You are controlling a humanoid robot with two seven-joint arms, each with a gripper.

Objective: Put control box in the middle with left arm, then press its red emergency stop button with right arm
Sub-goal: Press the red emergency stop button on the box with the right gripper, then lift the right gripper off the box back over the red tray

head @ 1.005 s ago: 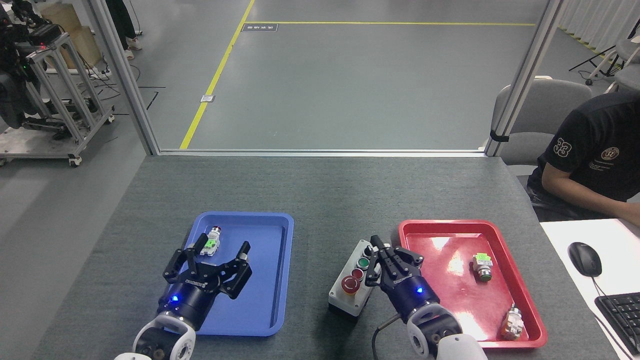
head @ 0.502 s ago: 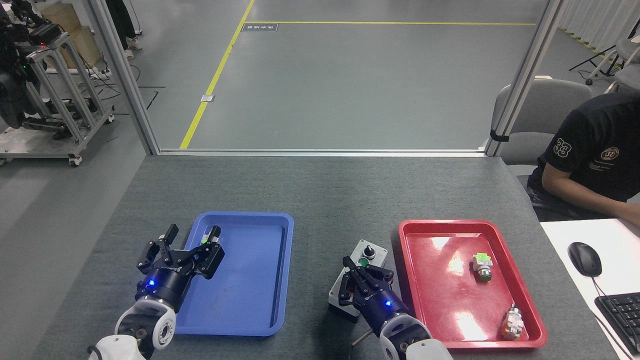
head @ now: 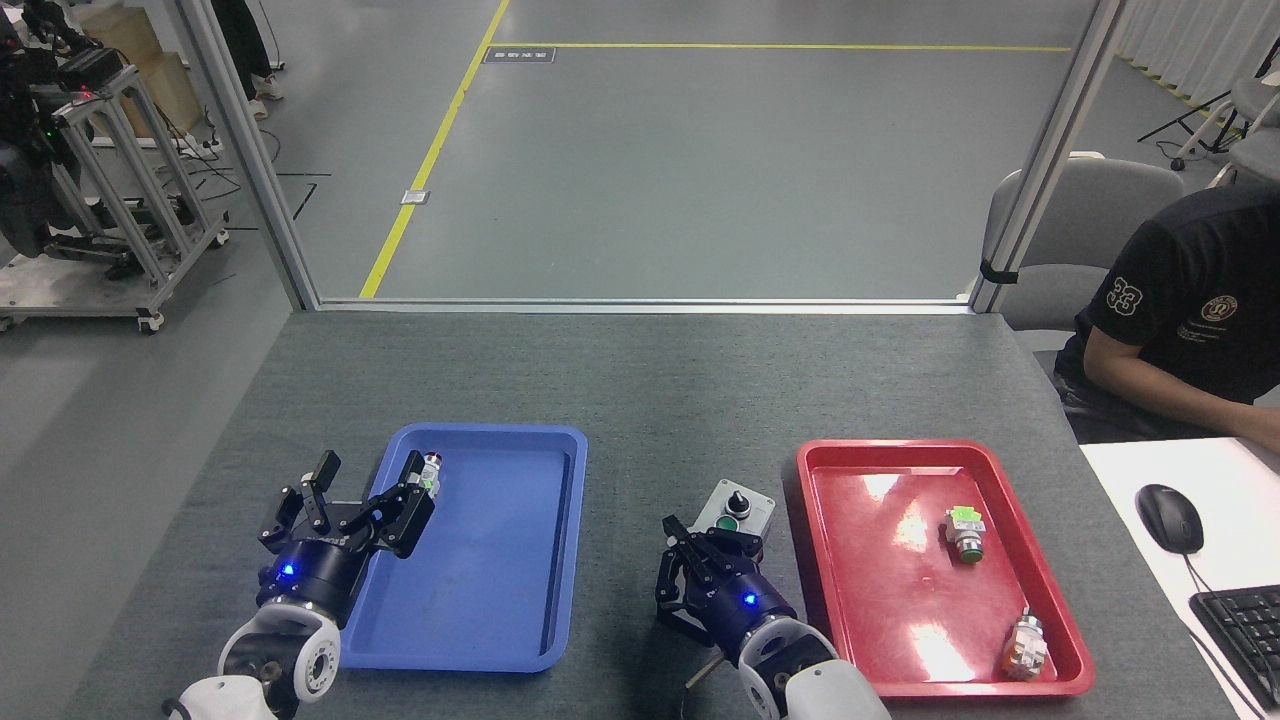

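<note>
The oblong light-grey control box with a black base (head: 735, 505) stood on the dark-grey felt-textured surface (head: 640, 380), in the bare strip between the blue plastic tray (head: 560, 540) and the red plastic tray (head: 1060, 600), just beside the red tray's left rim. Only its far end showed, bearing the black knob (head: 740, 496) and the round green button (head: 728, 522). The near end, at 6 o'clock, was covered by the right arm's black multi-finger gripper (head: 700, 560), so the large red emergency stop button could not be seen.

That right gripper sat directly over the box's near half, its fingers (head: 668, 530) bunched narrow and pointing toward 10–11 o'clock. Whether they touched the box's top could not be told. A blue light glowed on its black wrist, with the white rounded joint at 5 o'clock from it.

The left arm's black gripper (head: 365, 490) hung well apart from the box, at 9 o'clock of it, over the blue tray's left rim. Its fingers (head: 322, 470) were spread wide and held nothing. A small silver switch part with a green label (head: 430, 468) lay in the blue tray just beside the right-hand fingertips.

Two more small switch parts lay in the red tray, and a seated person in a black shirt (head: 1190, 300) was at 2 o'clock.
</note>
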